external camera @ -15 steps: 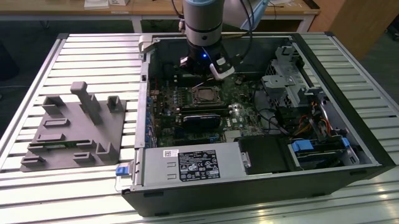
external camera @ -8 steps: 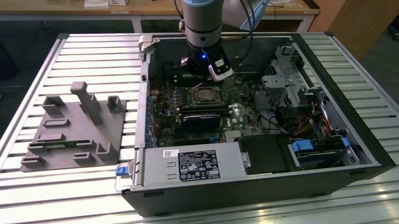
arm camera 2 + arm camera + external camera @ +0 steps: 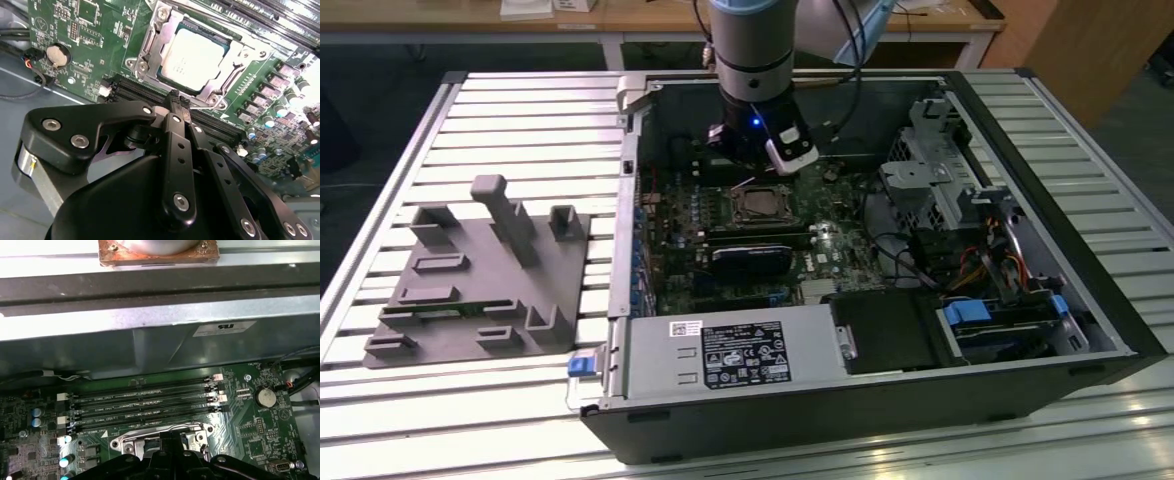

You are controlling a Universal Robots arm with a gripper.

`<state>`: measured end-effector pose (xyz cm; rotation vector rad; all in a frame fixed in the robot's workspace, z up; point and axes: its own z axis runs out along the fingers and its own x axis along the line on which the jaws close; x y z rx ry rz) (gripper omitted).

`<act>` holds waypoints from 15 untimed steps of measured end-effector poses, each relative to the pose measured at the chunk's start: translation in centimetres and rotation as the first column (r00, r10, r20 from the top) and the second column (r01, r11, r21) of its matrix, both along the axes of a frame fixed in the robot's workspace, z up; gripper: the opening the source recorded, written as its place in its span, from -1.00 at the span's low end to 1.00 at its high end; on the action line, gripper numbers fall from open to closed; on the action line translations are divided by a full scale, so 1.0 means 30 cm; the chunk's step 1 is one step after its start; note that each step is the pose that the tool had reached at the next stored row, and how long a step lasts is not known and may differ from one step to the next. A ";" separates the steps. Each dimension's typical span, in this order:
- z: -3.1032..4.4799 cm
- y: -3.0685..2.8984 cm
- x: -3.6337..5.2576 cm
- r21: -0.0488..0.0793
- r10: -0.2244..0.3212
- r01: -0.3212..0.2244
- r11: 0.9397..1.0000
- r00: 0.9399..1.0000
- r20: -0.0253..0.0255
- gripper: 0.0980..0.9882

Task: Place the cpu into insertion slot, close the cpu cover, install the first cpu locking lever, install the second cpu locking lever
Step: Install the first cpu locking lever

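Silver cpu cover [image 3: 150,46]: lies flat around the cpu, just ahead of the fingertips
Cpu [image 3: 195,56]: seated in the insertion slot [image 3: 757,205], its pale top showing through the cover's window
End effector [image 3: 177,102]: fingers drawn together with nothing between them, low over the green board just beside the slot's edge
Memory slots [image 3: 140,90]: long black rows directly beneath the fingertips
Coin battery [image 3: 56,55]: on the board, off to one side of the end effector
Computer case [image 3: 881,400]: open, lying on the slatted metal table [image 3: 520,100], with the end effector inside it
Grey fixture [image 3: 480,270]: on the table outside the case, well apart from the end effector
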<state>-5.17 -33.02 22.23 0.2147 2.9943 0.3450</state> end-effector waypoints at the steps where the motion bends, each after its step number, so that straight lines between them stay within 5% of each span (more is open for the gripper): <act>1: -0.001 0.001 0.000 -0.001 -0.003 0.003 1.000 1.000 0.003 -0.98; 8: -0.006 0.006 -0.001 -0.008 -0.019 0.019 1.000 1.000 0.011 -0.98; 15: -0.014 0.026 -0.001 -0.013 -0.025 0.025 1.000 1.000 0.013 -0.98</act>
